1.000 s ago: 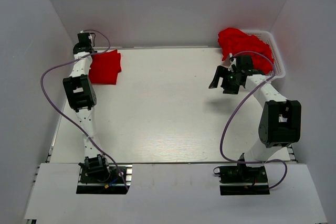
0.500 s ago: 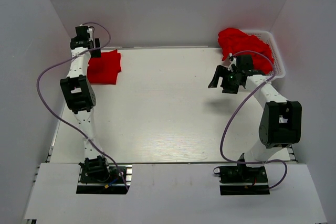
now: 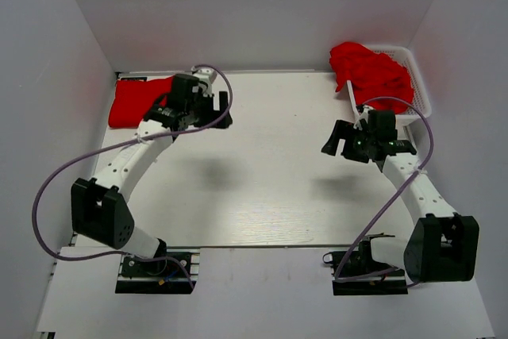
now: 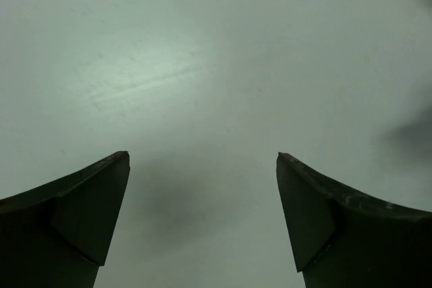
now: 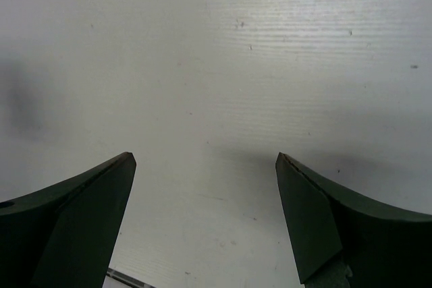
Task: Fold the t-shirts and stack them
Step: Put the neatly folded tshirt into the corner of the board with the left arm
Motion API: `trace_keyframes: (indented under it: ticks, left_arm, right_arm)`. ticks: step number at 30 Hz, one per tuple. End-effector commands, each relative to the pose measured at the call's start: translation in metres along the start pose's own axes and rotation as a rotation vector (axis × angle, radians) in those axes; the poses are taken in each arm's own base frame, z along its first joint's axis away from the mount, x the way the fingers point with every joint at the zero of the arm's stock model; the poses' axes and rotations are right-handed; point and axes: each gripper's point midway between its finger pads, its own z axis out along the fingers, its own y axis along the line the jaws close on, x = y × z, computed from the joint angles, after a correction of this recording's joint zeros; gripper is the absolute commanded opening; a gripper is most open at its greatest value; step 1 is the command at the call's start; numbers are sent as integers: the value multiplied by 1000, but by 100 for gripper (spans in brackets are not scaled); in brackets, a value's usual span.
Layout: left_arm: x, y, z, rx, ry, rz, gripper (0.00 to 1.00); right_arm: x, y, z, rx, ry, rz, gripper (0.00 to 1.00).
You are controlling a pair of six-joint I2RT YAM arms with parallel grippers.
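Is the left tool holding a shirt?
No, the left tool stands open above the table, with nothing in it.

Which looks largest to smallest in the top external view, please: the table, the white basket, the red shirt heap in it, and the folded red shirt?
1. the table
2. the white basket and the shirt heap: about alike, and the heap hides much of the basket, so unranked
3. the folded shirt, smallest
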Motion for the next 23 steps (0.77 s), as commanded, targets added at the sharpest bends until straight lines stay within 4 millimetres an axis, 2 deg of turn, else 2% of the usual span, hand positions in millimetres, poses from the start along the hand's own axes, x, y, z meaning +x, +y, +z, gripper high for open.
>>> trace_keyframes:
  ticks: [1, 2, 3, 7, 11, 17, 20, 23]
  left_arm:
    - [12, -32, -27, 77, -24, -31, 100]
    - [17, -37, -42, 72, -26, -35, 100]
    - [22, -44, -48, 76, -25, -20, 100]
    - [27, -44, -65, 39, -51, -36, 100]
    - [35, -42, -69, 4, -31, -35, 100]
    - [32, -44, -71, 10, -60, -30, 100]
    - [34, -47, -74, 18, -59, -25, 100]
    - [35, -42, -74, -8, -58, -25, 100]
  right_arm:
    - [5, -4, -5, 14, -33, -18, 90]
    - [3, -3, -8, 7, -50, -23, 90]
    - [5, -4, -7, 5, -53, -20, 90]
    - [-3, 7, -13, -44, -119, -37, 90]
    - [-8, 14, -19, -71, -151, -44, 90]
    - [-9, 20, -22, -104, -163, -34, 90]
    - [-9, 26, -25, -144, -176, -83, 90]
    - [-10, 30, -29, -161, -201, -94, 90]
